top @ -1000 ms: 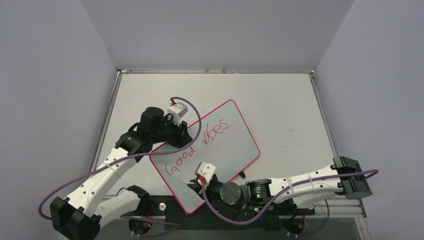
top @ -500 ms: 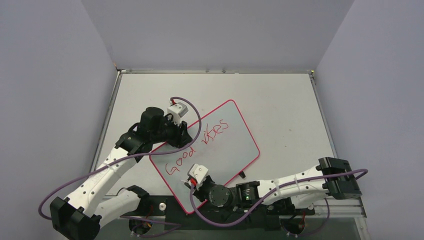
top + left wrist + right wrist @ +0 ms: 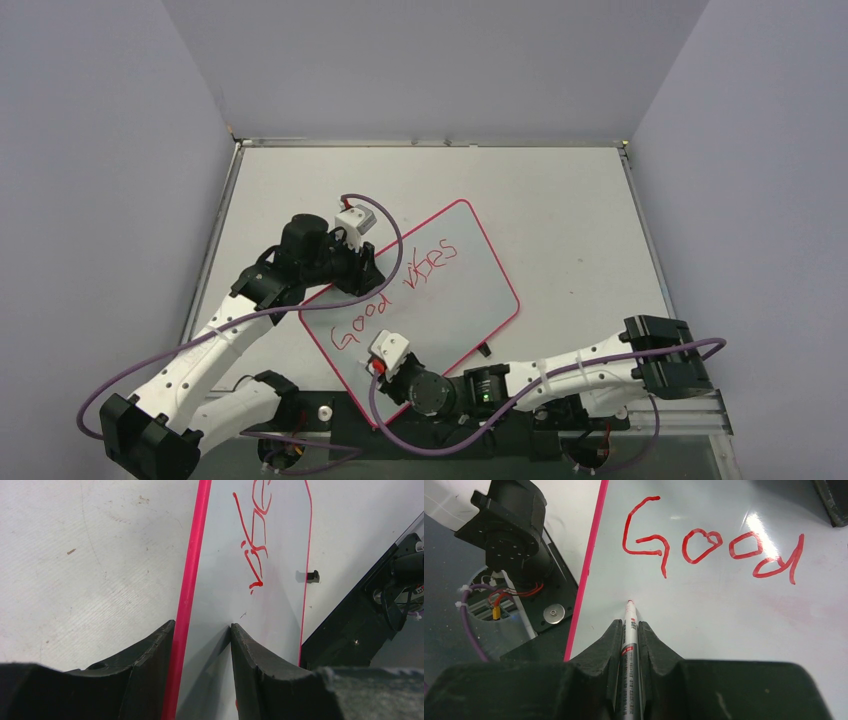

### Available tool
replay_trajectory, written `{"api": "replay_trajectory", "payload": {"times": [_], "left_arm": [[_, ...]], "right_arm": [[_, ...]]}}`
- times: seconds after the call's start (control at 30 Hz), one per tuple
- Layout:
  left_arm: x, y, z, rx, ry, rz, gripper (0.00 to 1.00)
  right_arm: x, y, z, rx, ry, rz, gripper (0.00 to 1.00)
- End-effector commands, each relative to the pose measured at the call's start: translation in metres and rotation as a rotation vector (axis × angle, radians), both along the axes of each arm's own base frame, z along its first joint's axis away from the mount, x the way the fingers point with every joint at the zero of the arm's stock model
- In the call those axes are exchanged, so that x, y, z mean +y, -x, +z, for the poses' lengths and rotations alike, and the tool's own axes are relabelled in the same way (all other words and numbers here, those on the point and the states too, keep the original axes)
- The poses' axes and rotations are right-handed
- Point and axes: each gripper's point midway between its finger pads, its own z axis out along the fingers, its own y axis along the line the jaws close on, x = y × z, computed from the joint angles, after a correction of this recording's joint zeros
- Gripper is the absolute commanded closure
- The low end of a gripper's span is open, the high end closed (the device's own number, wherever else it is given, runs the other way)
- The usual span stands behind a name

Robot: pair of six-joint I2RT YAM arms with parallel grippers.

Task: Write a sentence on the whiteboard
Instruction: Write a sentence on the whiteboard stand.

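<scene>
The whiteboard (image 3: 470, 300) lies turned at an angle on the table. The sentence (image 3: 395, 292) reads "Good vibes" in red, in one line; no second line shows. My left gripper (image 3: 365, 272) is at the board's far left edge. In the left wrist view its fingers (image 3: 150, 650) straddle the pink frame (image 3: 192, 570), closed on the board's edge (image 3: 202, 626). My right gripper (image 3: 380, 372) is shut on a silver marker (image 3: 629, 650). Its red tip (image 3: 630, 602) is at the board (image 3: 724, 620) below the "G" of "Good" (image 3: 709, 547), near the pink edge.
A small black clip (image 3: 484, 349) sticks out of the board's near long edge; it also shows in the left wrist view (image 3: 312, 576). A black base plate (image 3: 500, 440) with both arm bases and purple cables runs along the near edge. Grey walls enclose the table.
My right arm has slid left along the near part of the board with the marker, to below the start of "Good". The left gripper and the board have not moved.
</scene>
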Motion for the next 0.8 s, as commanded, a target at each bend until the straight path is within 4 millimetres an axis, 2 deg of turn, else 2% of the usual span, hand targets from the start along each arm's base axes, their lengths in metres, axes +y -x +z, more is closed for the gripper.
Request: {"api": "replay_trajectory", "payload": {"times": [0.0,0.77], "left_arm": [[-0.001,-0.016,0.028,-0.132,0.032,0.022,1.0],[-0.002,-0.017,0.025,-0.127,0.023,0.021,1.0]], "right_arm": [[0.014,0.002,0.023,0.01,-0.078,-0.011,1.0],[0.025,0.019,0.017,0.044,-0.074,0.052,1.0]]}}
